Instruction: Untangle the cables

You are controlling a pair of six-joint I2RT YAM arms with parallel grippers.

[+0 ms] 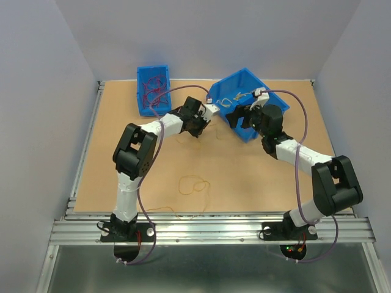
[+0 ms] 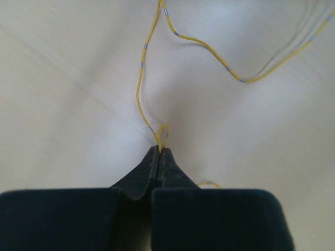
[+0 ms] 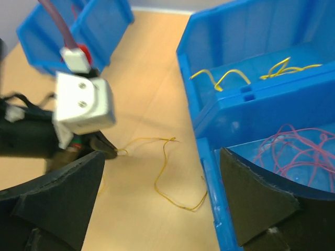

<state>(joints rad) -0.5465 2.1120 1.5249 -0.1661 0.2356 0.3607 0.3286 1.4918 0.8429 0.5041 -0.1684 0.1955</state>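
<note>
Left gripper (image 2: pixel 159 150): jaws fully closed, pinching small loop of yellow wire (image 2: pixel 138 83) at table (image 2: pixel 63 104).
Wire's long axis: runs from pinch toward right arm and divided blue bin (image 3: pixel 241 99).
Right gripper (image 3: pixel 161 157): jaws wide, empty, over wire's slack run. Judged nearer arm for it.

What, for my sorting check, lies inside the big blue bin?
In the blue bin, the far compartment holds yellow cables; the near one holds red cables. A finger of the right gripper covers its near corner, hiding anything there.

Glossy blue plastic bin (image 3: pixel 235 31), matt wooden table (image 1: pixel 244 177) (smooth), matt black fingers (image 2: pixel 141 178)
</note>
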